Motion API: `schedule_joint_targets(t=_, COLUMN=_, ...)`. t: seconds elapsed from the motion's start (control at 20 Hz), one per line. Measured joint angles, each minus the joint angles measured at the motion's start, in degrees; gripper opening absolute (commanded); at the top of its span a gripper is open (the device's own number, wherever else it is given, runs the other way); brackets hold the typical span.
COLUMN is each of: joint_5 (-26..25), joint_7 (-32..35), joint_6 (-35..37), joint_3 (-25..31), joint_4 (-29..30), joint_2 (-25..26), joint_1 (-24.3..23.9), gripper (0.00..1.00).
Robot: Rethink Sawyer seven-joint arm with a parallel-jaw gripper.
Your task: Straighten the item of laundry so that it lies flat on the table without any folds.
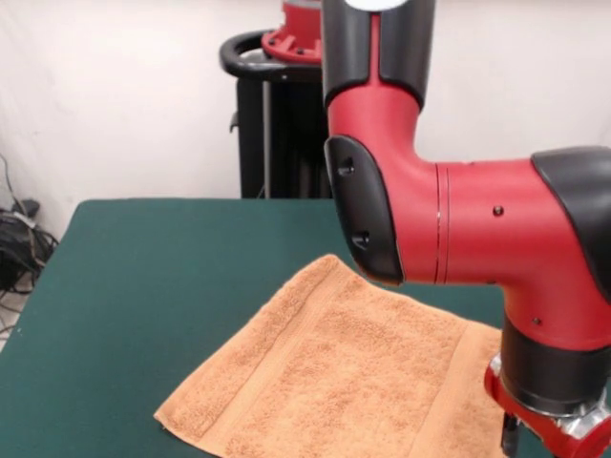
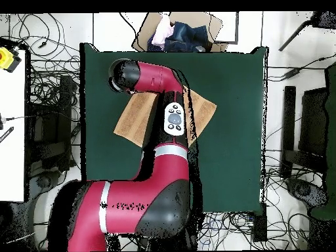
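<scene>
The orange-tan towel [image 1: 334, 372] lies spread on the dark green table [image 1: 143, 286], turned at an angle, with a flat woven band along its left end. Its visible part looks flat. Its right side is hidden behind the arm, and its near edge runs out of the picture. In the overhead view the towel [image 2: 134, 121] shows on both sides of the arm, on the table [image 2: 230, 144]. My gripper [image 1: 511, 437] hangs under the red wrist at the bottom right, over the towel's right end. Only its top shows. In the overhead view the arm's end [image 2: 123, 74] covers it.
The black pedestal [image 1: 272, 114] stands behind the table's far edge. Cables [image 1: 19, 239] lie on the floor at the left. In the overhead view a cardboard box with cloth [image 2: 177, 33] sits beyond the table's top edge, and a white table [image 2: 13, 118] stands at the left.
</scene>
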Motion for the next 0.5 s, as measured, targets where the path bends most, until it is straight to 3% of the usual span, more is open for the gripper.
schedule_joint_targets(t=0.5, joint_5=-0.14, joint_7=0.00, joint_6=-0.08, joint_3=-2.47, joint_4=-0.06, joint_2=0.15, joint_1=0.09, gripper=1.00)
